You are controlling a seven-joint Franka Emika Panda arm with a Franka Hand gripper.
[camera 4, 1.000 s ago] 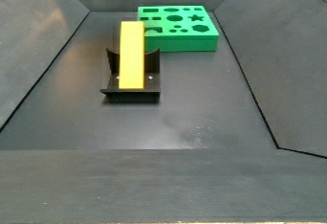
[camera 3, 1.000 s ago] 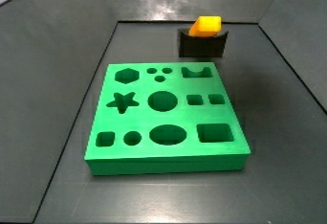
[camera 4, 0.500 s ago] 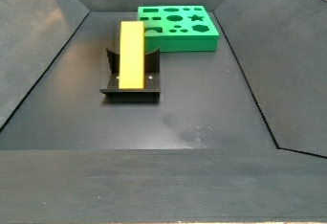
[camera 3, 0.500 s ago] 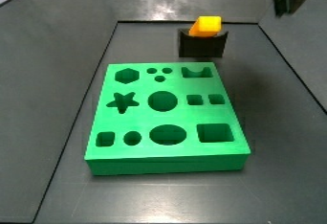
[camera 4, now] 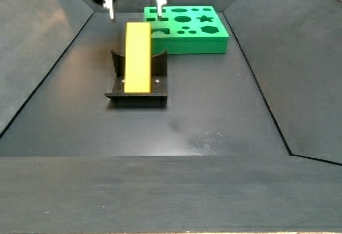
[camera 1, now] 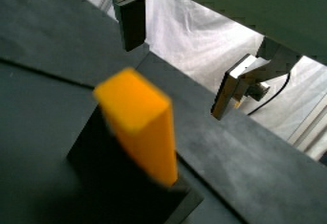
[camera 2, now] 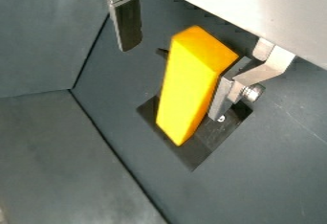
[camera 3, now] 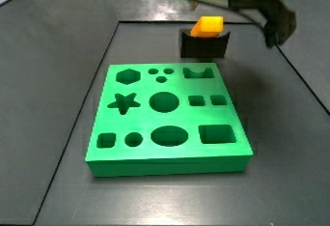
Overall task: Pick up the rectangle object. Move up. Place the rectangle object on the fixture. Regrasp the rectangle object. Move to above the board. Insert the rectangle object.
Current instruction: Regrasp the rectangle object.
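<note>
The orange-yellow rectangle object [camera 4: 136, 53] lies lengthwise on the black fixture [camera 4: 136, 90], untouched. One side view shows its end face [camera 3: 207, 25] sticking out of the fixture's top [camera 3: 203, 46]. My gripper [camera 4: 134, 6] hangs open a little above the block's far end, one finger to each side, with nothing held. It is blurred in a side view [camera 3: 258, 8]. Both wrist views show the rectangle object [camera 2: 192, 84] [camera 1: 141, 132] below and between the fingers [camera 2: 128, 22] [camera 1: 130, 22]. The green board [camera 3: 165, 114] with its cut-outs lies beside the fixture.
Sloping dark walls [camera 4: 47, 68] close in the grey floor on the sides and back. The board [camera 4: 187, 26] sits just beyond the fixture, close to my gripper's fingers.
My gripper has come down from above into both side views and now hangs over the block. The block, fixture and board have not moved.
</note>
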